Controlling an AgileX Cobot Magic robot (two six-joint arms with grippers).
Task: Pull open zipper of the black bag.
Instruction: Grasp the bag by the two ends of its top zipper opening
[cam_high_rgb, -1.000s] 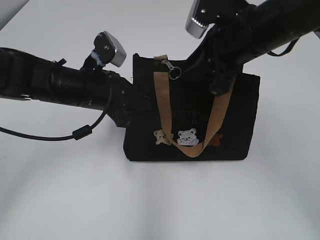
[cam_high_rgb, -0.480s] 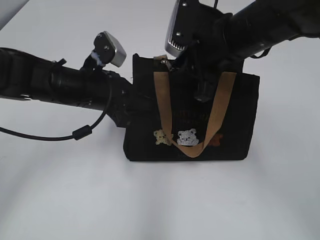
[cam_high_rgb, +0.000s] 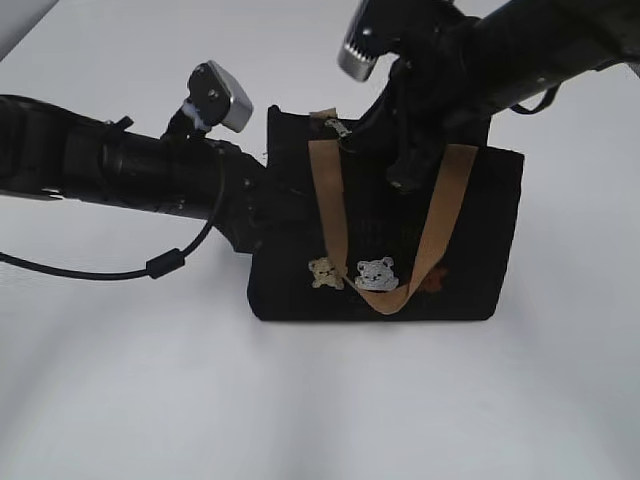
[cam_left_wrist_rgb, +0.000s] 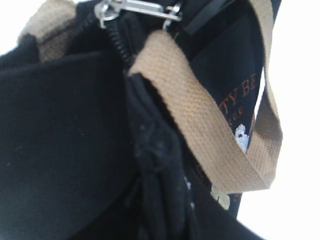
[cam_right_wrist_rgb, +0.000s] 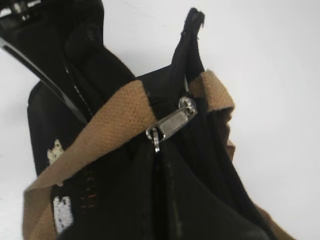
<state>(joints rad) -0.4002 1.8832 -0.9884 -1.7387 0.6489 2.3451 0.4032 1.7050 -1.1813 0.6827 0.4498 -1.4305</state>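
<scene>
The black bag (cam_high_rgb: 470, 250) stands upright on the white table, its tan straps (cam_high_rgb: 330, 210) hanging over the front above the small bears (cam_high_rgb: 376, 274). My left gripper (cam_high_rgb: 262, 195) comes in from the left and is shut on the fabric of the bag's left end (cam_left_wrist_rgb: 157, 195). At the top left corner lies the zipper's silver pull (cam_high_rgb: 337, 127). My right gripper (cam_high_rgb: 352, 140) reaches down from the upper right. In the right wrist view its tips (cam_right_wrist_rgb: 159, 160) are shut on the ring of the pull (cam_right_wrist_rgb: 172, 122), beside a strap (cam_right_wrist_rgb: 110, 120). The zip line (cam_left_wrist_rgb: 117, 42) looks closed.
White table (cam_high_rgb: 320, 400) lies all round the bag. The left arm's black cable (cam_high_rgb: 160, 265) loops down to the table at the left. The right arm (cam_high_rgb: 520, 50) crosses above the bag's right half.
My right gripper has come down to the left onto the zipper pull and shut on its ring, which hung loose before. Left arm and bag have stayed put.
</scene>
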